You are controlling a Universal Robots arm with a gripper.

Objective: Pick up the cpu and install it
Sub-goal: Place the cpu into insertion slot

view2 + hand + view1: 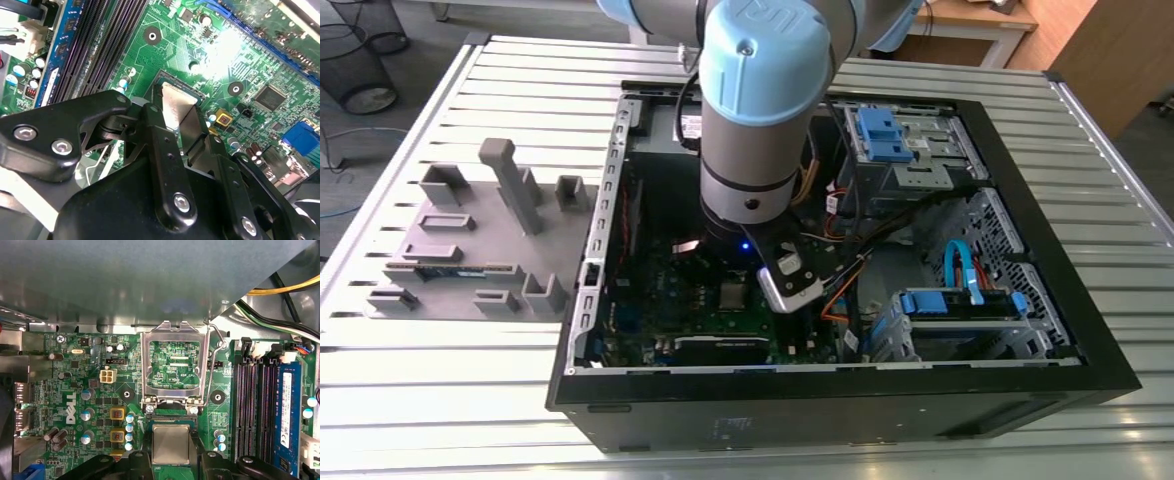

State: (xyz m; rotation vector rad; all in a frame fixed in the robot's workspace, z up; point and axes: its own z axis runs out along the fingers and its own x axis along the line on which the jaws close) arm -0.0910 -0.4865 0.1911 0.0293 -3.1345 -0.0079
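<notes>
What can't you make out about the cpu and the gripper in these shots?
1. Whether the cpu sits fully in its socket: in both wrist views the gripper covers its side edges.
2. The socket's contacts: first wrist view, under the cpu.
3. Part of the motherboard: exterior view, behind the arm.

White lettering is printed on the green circuit-board motherboard (50, 390) beside the open silver metal socket frame (148, 365), with finer print inside that frame. Past the black slots, the blue memory stick (295, 405) carries a white printed label.
</notes>
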